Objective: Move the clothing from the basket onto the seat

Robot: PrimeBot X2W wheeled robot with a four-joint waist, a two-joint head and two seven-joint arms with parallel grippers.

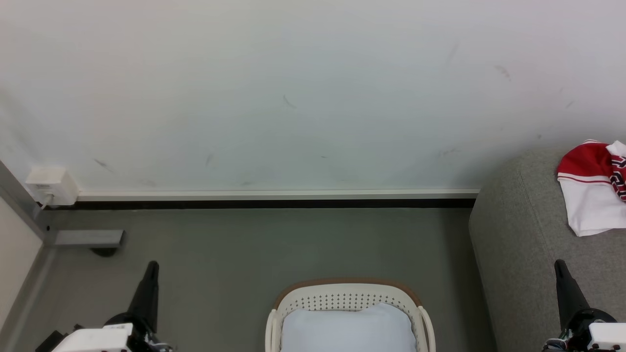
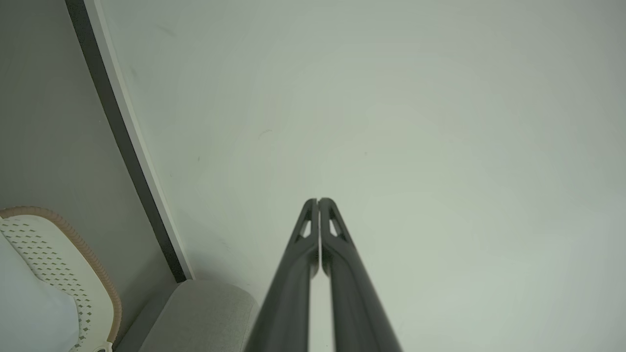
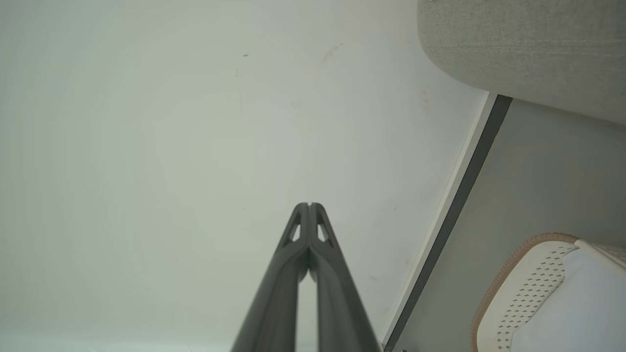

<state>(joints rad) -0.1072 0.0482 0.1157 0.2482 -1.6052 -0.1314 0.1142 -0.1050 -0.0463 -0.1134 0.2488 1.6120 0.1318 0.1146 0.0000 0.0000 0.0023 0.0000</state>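
The cream-white basket (image 1: 348, 300) with a brown rim stands on the floor at the bottom centre of the head view, a plain pale blue-white cloth (image 1: 348, 328) lying inside it. A red and white piece of clothing (image 1: 594, 188) lies on the grey seat (image 1: 518, 234) at the right. My left gripper (image 1: 152, 266) is at the lower left, shut and empty, tips touching (image 2: 318, 200). At the lower right, beside the seat's front, my right gripper (image 1: 559, 264) is shut too, holding nothing (image 3: 309, 205). Both wrist views catch the basket (image 2: 73, 264) (image 3: 528, 283) and the seat (image 2: 205, 313) (image 3: 528, 44).
A pale wall (image 1: 293, 98) with a white skirting strip (image 1: 274, 194) runs behind the basket. A white socket box (image 1: 51, 186) with a cable sits at the left corner, above a grey floor bracket (image 1: 88, 238). Grey floor (image 1: 254, 249) lies between the wall and the basket.
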